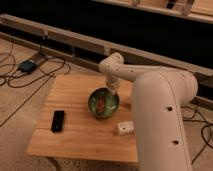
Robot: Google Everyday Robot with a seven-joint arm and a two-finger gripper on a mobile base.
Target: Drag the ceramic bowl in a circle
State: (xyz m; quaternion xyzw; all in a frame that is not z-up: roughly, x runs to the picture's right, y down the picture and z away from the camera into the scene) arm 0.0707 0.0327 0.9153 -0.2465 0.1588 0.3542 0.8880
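Gripper: the gripper (112,92) is set down on the far-right rim of the ceramic bowl (95,108), closed; the rim is judged to be pinched between its fingers, though the contact itself is not clearly shown.
Arm: the white arm (155,115) is reached over from the right of the bowl, with its bulky lower link filling the space to the bowl's right and front.
Bowl: the dark green glossy bowl is tipped toward the camera on the wooden table (75,140), its far rim lifted, roughly mid-table, with a reddish-brown piece (102,103) lying inside it.
Handling: the bowl is judged to be stiff, fairly heavy and breakable, with a slick glaze. A pinch on the rim is the natural hold. A low, steady pull is advised so that the bowl slides and is not tipped further.
Friction: the base is expected to drag smoothly on the bare wood; a jerk could let the glazed rim slip from the hold.
Nearby, front-right of bowl: a small white block (125,128) is stood near the bowl, and could be struck by a wide circle.
Nearby, front-left of bowl: a black phone (58,120) is laid flat, well apart from the bowl.
Hidden: the table's right side beyond the bowl is covered by the arm.
Hard to make out: the finger tips, the depth of their bite on the rim, and what the reddish-brown piece is cannot be told.
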